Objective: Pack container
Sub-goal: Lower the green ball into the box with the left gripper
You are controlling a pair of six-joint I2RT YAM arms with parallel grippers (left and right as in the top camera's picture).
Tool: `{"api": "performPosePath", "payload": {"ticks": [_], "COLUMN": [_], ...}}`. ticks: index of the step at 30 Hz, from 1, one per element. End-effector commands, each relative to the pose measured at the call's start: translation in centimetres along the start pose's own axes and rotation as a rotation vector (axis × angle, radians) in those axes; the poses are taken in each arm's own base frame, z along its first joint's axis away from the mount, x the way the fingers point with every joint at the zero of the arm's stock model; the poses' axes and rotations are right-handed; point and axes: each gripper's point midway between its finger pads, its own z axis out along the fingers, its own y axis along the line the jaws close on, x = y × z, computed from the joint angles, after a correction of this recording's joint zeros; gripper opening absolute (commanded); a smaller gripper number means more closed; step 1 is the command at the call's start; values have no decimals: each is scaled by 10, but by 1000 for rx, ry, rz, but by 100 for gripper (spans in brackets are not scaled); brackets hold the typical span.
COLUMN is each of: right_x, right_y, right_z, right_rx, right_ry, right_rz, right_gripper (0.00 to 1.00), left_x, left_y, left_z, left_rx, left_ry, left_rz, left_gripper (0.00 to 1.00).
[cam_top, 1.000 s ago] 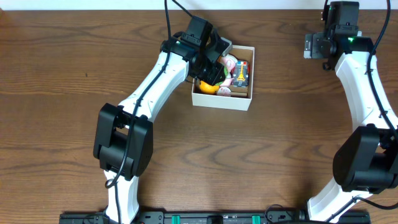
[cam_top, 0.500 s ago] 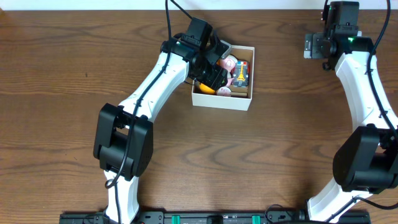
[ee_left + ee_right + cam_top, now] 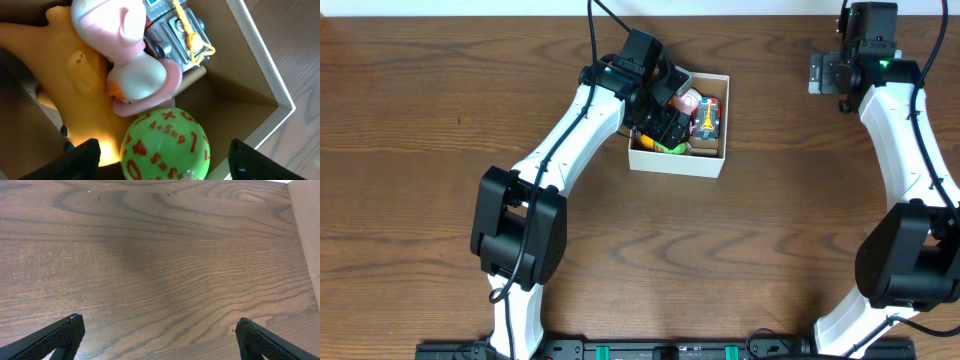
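The container [image 3: 677, 164], a small white-walled cardboard box, stands at the table's back middle. In it lie a green ball with red numbers [image 3: 165, 145], a pink and white duck toy [image 3: 135, 75], an orange toy [image 3: 75, 85] and a silver toy tow truck. My left gripper [image 3: 661, 120] hangs over the box's left half. In the wrist view its jaws stand open on either side of the green ball, with a gap at each finger [image 3: 80, 160]. My right gripper [image 3: 828, 74] is open over bare wood at the far right back.
The container's white wall [image 3: 260, 55] runs close by the left gripper's right finger. Brown wooden tabletop [image 3: 770, 250] surrounds the box. A paler wooden edge [image 3: 305, 230] shows at the right of the right wrist view.
The left gripper's jaws have spread apart and let go of the green ball, which now rests in the container. The right arm has not moved.
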Motion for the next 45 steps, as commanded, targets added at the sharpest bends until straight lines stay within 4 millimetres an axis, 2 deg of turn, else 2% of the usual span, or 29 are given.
{"api": "performPosePath", "payload": {"ticks": [1, 5, 7, 8, 10, 11, 12, 23, 32, 38, 41, 45], "right_x": [-5, -5, -5, -5, -5, -5, -5, -5, -5, -5, -5, -5], "right_y": [-3, -3, -3, -3, -3, -3, -3, -3, -3, -3, -3, -3], "right_z": [-2, -2, -2, -2, -2, -2, -2, -2, -2, -2, -2, -2], "right_rx": [5, 6, 5, 6, 5, 6, 5, 5, 6, 5, 5, 6], "right_ry": [-11, -11, -11, -11, -11, -11, -11, -11, -11, -11, -11, -11], "right_rz": [18, 18, 18, 18, 18, 18, 18, 18, 18, 18, 18, 18], "right_gripper": [99, 99, 99, 99, 99, 99, 99, 99, 99, 99, 99, 99], "left_x": [-1, -7, -10, -12, -13, -13, -13, 8, 24, 30, 26, 6], "left_y": [-3, -1, 0, 0, -1, -1, -1, -9, -2, 25, 30, 38], "left_z": [0, -7, -11, -14, -17, -17, -18, -12, 10, 15, 15, 6], "left_rx": [8, 2, -2, -4, -5, -5, -5, 11, 18, -118, -136, -153], "left_ry": [-1, -27, -44, -51, -58, -58, -57, 24, 83, 115, 100, 29], "left_rz": [1, 5, 9, 10, 12, 12, 12, -16, -40, -6, 9, 15], "left_gripper": [84, 83, 76, 66, 19, 9, 6, 6, 6, 6, 6, 6]}}
